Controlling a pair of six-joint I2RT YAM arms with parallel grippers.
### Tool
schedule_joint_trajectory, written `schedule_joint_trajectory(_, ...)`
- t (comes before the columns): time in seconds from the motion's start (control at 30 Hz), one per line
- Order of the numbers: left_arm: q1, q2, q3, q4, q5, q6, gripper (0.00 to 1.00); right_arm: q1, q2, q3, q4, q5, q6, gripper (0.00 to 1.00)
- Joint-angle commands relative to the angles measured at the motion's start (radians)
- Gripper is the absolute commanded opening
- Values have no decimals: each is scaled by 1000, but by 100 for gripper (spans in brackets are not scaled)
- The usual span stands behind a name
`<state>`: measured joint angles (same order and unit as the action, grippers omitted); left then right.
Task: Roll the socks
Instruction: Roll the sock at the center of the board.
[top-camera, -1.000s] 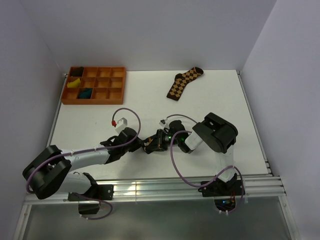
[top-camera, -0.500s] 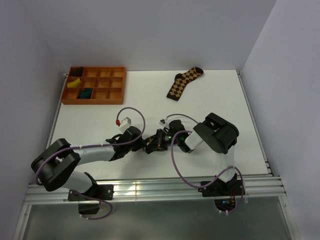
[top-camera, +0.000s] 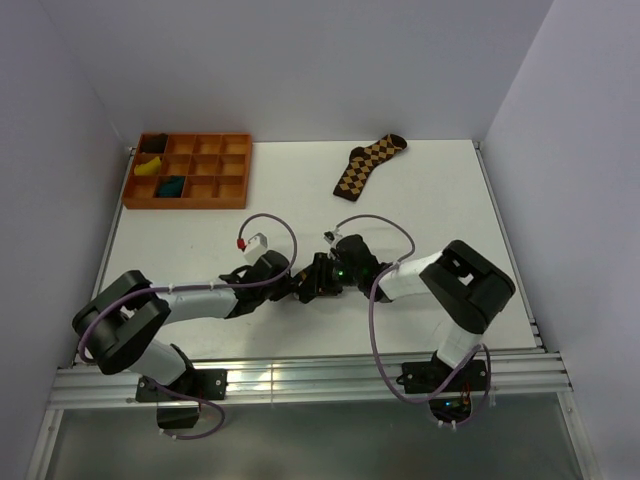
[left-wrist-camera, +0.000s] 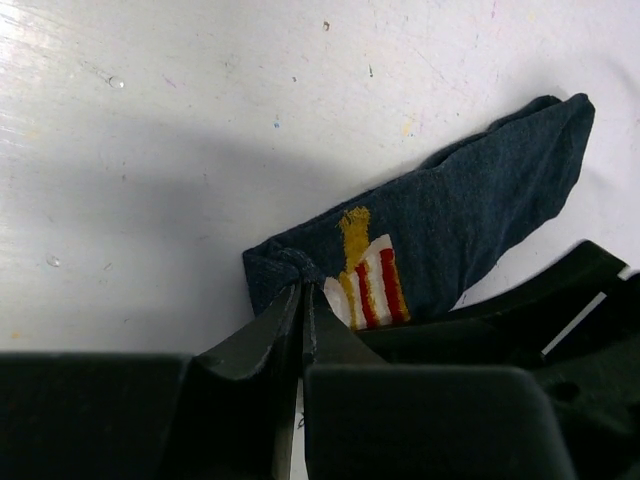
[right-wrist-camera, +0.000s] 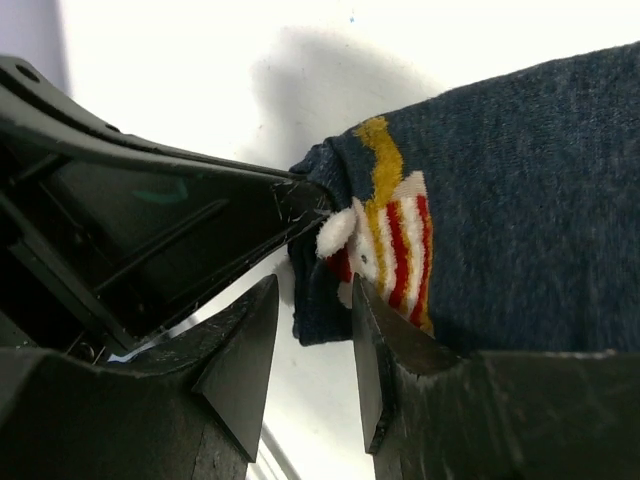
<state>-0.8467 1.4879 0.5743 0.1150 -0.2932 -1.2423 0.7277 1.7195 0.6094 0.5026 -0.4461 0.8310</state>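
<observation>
- Bright, even overhead light; the top view is sharp throughout.
- Wrist views: table (left-wrist-camera: 150, 80) glares white at the far edge, with a soft grey shadow left of the sock (left-wrist-camera: 470, 230).
- Sock weave crisp; nearest foreground dark and soft.

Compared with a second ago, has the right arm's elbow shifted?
Yes: the right arm's elbow swung right and nearer the front rail, away from the checked sock.

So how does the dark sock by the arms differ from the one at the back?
The dark sock is navy with a striped patch; the back sock is brown-and-orange diamonds. The dark sock is pinched at one edge by the left arm's jaws; the back sock lies untouched. Both are unrolled.
</observation>
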Motion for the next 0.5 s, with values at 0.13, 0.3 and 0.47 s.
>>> schedule_joint_trajectory(0.13,-12,37,13,-104,-4,-14,9,68,-70,-3,-55,225,-222,43)
schedule_joint_trajectory(0.3,-14,46,22,-110,2,-22,9,136,-80,-36,17,290,-308,44)
schedule_joint_trajectory(0.47,-15,52,24,-112,6,-32,9,173,-95,-74,92,352,-348,43)
